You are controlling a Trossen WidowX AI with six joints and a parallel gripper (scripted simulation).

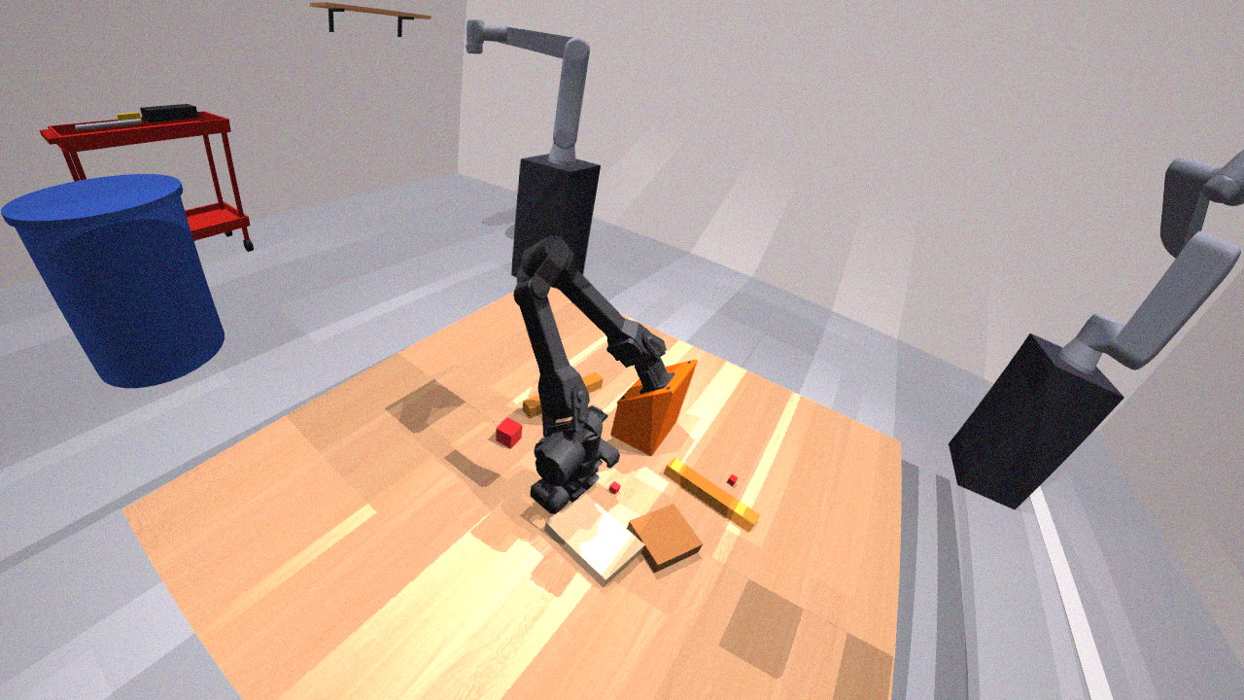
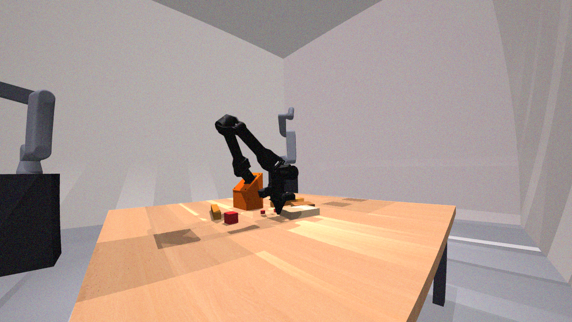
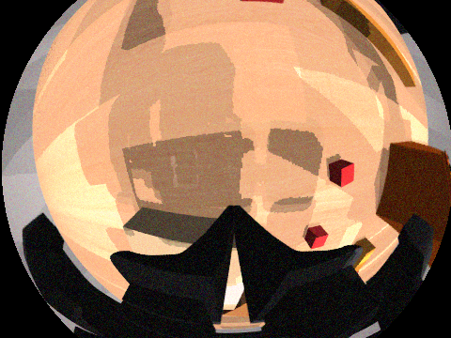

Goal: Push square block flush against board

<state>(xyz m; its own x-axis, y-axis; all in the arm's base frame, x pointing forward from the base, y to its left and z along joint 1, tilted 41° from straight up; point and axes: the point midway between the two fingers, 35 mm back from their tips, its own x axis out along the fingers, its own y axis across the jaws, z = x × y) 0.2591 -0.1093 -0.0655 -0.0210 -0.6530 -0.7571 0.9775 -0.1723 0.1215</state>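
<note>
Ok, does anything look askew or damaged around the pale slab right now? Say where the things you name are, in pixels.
Askew, yes: the brown block (image 1: 665, 531) (image 2: 302, 204) (image 3: 239, 311) sits turned against the pale slab (image 1: 594, 540) (image 2: 302, 211) (image 3: 169, 225), a corner near its side, their edges not lined up. I see no damage.
</note>
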